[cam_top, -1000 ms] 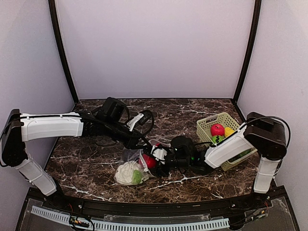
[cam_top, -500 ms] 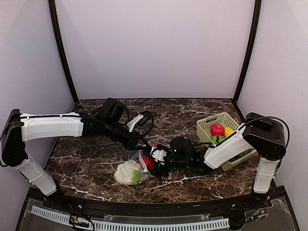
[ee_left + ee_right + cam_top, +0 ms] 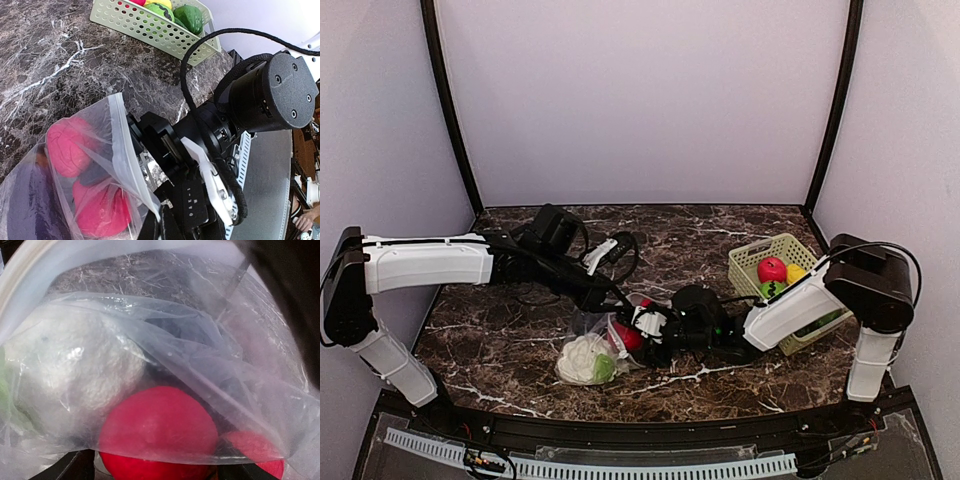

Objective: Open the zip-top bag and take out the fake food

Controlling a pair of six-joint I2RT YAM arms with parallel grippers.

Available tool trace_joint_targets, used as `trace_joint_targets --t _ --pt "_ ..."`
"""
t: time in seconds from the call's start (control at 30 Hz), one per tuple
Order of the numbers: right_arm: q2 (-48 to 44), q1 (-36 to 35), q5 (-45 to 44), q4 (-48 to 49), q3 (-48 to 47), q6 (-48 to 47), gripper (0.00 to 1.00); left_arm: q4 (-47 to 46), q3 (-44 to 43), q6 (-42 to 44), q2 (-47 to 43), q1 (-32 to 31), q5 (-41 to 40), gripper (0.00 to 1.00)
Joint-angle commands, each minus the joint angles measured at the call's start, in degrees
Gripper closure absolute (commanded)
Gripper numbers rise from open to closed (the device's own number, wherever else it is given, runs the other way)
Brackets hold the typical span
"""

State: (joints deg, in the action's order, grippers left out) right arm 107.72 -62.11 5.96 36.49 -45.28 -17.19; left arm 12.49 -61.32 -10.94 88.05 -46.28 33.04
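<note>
The clear zip-top bag (image 3: 595, 335) lies near the table's front centre. It holds a white cauliflower (image 3: 582, 360) with green leaves, two red fruits and a dark purple piece (image 3: 30, 205). My left gripper (image 3: 610, 297) is shut on the bag's upper mouth edge (image 3: 120, 130) and holds it up. My right gripper (image 3: 642, 325) reaches into the mouth from the right. In the right wrist view its jaws (image 3: 157, 470) stand apart on either side of one red fruit (image 3: 157, 435). The cauliflower (image 3: 75, 370) lies behind it on the left and the second red fruit (image 3: 252, 450) on the right, both under plastic.
A light-green lattice basket (image 3: 752, 258) stands at the right with red, yellow and green toy fruits in it; it also shows in the left wrist view (image 3: 150, 30). Black cable loops (image 3: 620, 245) hang off the left arm. Walls enclose the marble table.
My right gripper has stayed in the bag's mouth. The bag and cauliflower shifted slightly left. My left gripper keeps hold of the bag's edge.
</note>
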Motion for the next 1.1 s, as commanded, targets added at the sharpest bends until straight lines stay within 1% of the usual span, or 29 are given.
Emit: trace_joint_targets --t 0.0,0.33,0.5,0.57,0.6,0.73,0.87,0.93,1.07 --pt "-0.9 0.1 -1.1 -6.7 0.4 0.6 0.23 -1.0 0.1 0.5 -1.8 -0.4 2.8 0.99" --pt "-12.4 -0.9 -0.9 -7.9 1.4 0.2 0.27 -1.0 -0.1 0.3 -1.0 -0.4 1.3 0.99" --pt "-14.5 -0.9 -1.1 -9.3 2.4 0.6 0.27 -0.5 -0.5 0.5 -0.4 -0.4 0.2 0.99" --pt "-14.0 -0.9 -0.7 -10.2 2.5 0.6 0.24 -0.4 -0.7 0.6 -0.4 -0.4 0.2 0.99" --pt "-13.4 -0.9 -0.3 -10.7 2.2 0.4 0.24 -0.6 -0.8 0.5 -0.5 -0.4 0.5 0.99" --pt "-10.1 -0.9 0.3 -8.4 2.2 -0.1 0.3 -0.7 -0.5 0.5 -1.0 -0.4 0.9 0.99" --pt "-5.9 -0.8 -0.5 -6.6 0.5 -1.3 0.3 -0.5 -0.2 0.5 -1.5 -0.3 1.5 0.99" --pt "-4.2 -0.8 -0.8 -6.3 -0.8 -1.8 0.3 -0.4 -0.1 0.6 -1.7 -0.4 1.7 0.99" --pt "-2.2 -0.7 -1.3 -6.4 -3.1 -2.9 0.24 -0.3 -0.1 0.5 -1.7 -0.4 2.1 0.99"
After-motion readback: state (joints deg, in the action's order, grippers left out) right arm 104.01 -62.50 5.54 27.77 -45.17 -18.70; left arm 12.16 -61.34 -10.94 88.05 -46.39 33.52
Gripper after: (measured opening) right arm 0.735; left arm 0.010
